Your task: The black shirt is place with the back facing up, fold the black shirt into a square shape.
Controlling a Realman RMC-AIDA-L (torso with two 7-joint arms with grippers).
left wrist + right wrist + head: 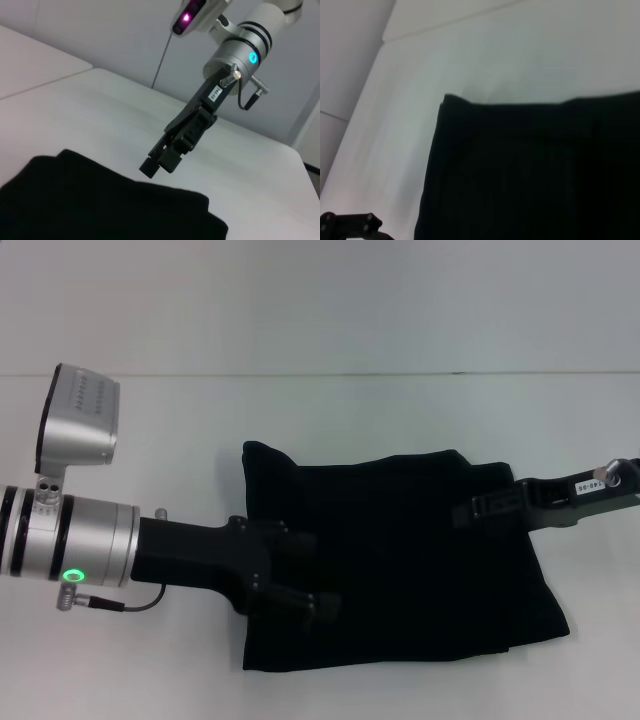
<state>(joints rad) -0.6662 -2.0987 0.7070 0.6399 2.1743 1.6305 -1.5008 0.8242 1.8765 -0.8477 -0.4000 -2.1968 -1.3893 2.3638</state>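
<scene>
1. The black shirt [400, 560] is plain matte black fabric, no print I can spot. It's lying folded on the white table [320, 410] in a rough rectangle, wider than it is deep, sitting a bit right of centre in the head view. The outline isn't a clean square: the far-left corner pokes up into a little peak, and the near-right corner bulges out rounded. Over toward the right side you can make out a layered edge where one fold sits on top of another.

2. The left gripper [300, 575] reaches in from the left, with its fingers over the shirt's left edge. The two fingers sit apart, fully open, one farther away and one nearer. Nothing looks pinched between them; can't tell if the tips actually touch the cloth, black on black.

3. The right gripper [470, 512] comes in from the right, over the shirt's far-right part. In the left wrist view it hangs above the fabric [100, 200] with table showing under its tip [159, 161], so it's clear of the shirt. How far its fingers are apart I honestly can't tell.

4. The right wrist view mostly shows the shirt's far-left corner [530, 170] against the table.
</scene>
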